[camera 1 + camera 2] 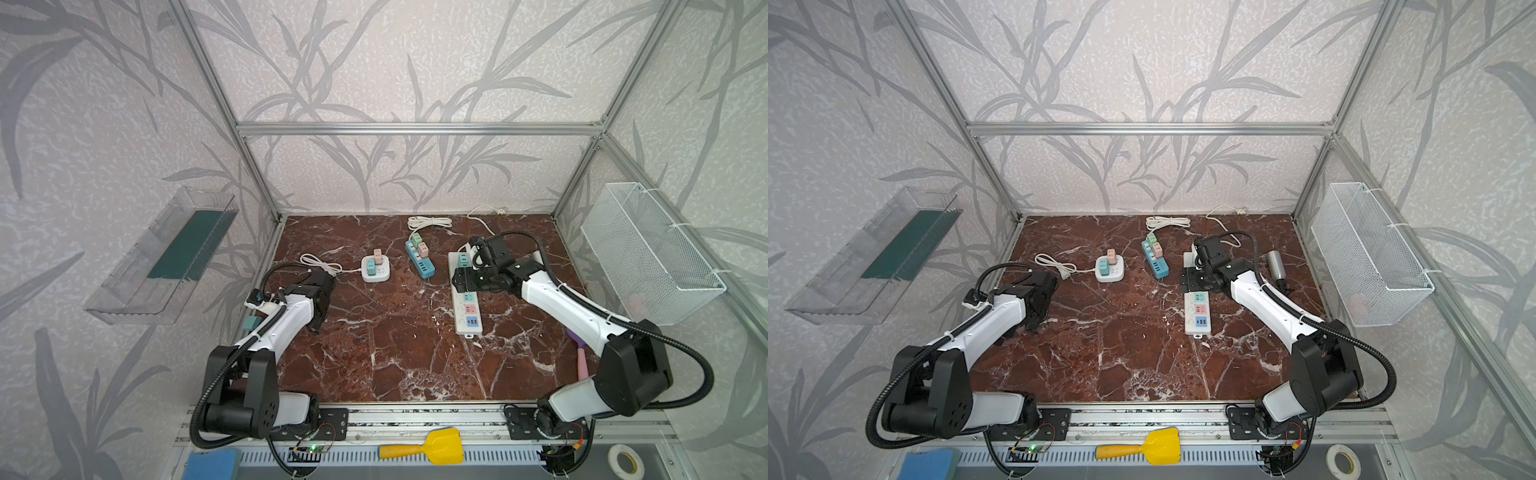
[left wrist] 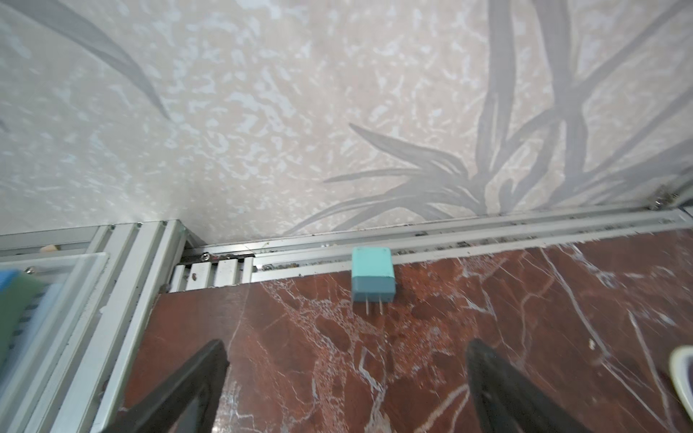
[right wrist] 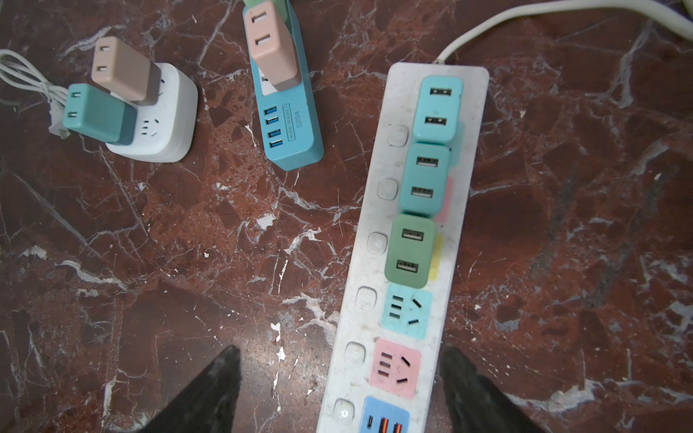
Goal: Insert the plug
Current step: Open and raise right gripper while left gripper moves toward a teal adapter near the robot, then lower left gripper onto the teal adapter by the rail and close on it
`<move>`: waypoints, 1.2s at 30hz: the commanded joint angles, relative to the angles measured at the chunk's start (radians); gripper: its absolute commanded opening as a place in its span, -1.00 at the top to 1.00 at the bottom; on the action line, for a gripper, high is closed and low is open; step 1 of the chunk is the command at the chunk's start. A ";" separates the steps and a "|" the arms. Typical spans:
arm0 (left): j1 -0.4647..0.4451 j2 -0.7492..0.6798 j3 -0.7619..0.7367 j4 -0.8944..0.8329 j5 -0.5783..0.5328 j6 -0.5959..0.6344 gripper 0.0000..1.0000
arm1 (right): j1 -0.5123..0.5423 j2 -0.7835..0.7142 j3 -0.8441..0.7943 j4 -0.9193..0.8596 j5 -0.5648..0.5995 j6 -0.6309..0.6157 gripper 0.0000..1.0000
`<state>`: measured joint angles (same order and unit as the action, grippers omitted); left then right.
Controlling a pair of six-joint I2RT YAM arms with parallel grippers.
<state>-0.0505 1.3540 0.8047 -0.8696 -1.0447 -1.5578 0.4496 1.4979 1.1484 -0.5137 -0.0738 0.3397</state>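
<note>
Marble tabletop (image 1: 395,353) holds a white power strip (image 1: 467,309) at three o'clock, blue strip (image 1: 424,268) at twelve, square socket (image 1: 376,273) at eleven, teal plug (image 2: 372,275) at nine

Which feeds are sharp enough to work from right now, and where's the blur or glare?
Right wrist view: white power strip and its sockets sharp, right hand blurred at the edge. Left wrist view: teal plug slightly soft, left hand blurred. Both top views: even light, no glare, wide-angle splay of the aluminium frame.

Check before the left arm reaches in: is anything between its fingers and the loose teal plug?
Nothing visible does. The teal plug lies on the marble tabletop by the metal rail, prongs pointing toward the open left gripper, with only bare marble between them.
</note>
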 commanded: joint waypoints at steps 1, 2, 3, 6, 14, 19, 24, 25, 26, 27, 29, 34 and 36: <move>0.087 -0.010 -0.003 0.052 0.057 0.011 -0.96 | -0.008 -0.034 -0.017 0.033 -0.027 -0.001 -0.66; 0.118 -0.012 -0.020 0.114 0.089 0.066 -0.93 | -0.012 -0.038 -0.018 0.034 -0.034 0.002 -0.66; 0.139 -0.016 -0.032 0.172 0.117 0.117 -0.92 | -0.016 -0.042 -0.019 0.037 -0.038 0.003 -0.66; 0.194 -0.007 -0.051 0.270 0.181 0.195 -0.91 | -0.030 -0.052 -0.028 0.050 -0.054 0.010 -0.66; 0.320 0.079 -0.031 0.394 0.329 0.343 -0.97 | -0.061 -0.049 -0.025 0.058 -0.088 0.021 -0.66; 0.390 0.107 -0.022 0.441 0.416 0.406 -0.98 | -0.078 -0.035 -0.022 0.072 -0.111 0.031 -0.67; 0.440 0.139 0.011 0.521 0.508 0.521 -0.97 | -0.090 -0.033 -0.017 0.079 -0.120 0.035 -0.67; 0.449 0.152 0.026 0.512 0.519 0.522 -0.98 | -0.094 -0.033 -0.016 0.081 -0.124 0.037 -0.67; 0.453 0.164 0.042 0.505 0.525 0.530 -0.98 | -0.095 -0.034 -0.018 0.082 -0.127 0.038 -0.67; 0.456 0.176 0.052 0.505 0.531 0.543 -0.97 | -0.097 -0.036 -0.021 0.084 -0.129 0.042 -0.67; 0.473 0.194 0.063 0.514 0.570 0.552 -0.97 | -0.100 -0.039 -0.024 0.087 -0.131 0.042 -0.67; 0.498 0.249 0.095 0.495 0.612 0.545 -0.93 | -0.101 -0.042 -0.035 0.092 -0.132 0.049 -0.66; 0.499 0.279 0.131 0.438 0.603 0.525 -0.92 | -0.101 -0.044 -0.035 0.094 -0.134 0.050 -0.66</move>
<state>0.4416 1.6047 0.8867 -0.3676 -0.4465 -1.0283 0.3531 1.4708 1.1233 -0.4377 -0.1940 0.3779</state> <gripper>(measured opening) 0.961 0.831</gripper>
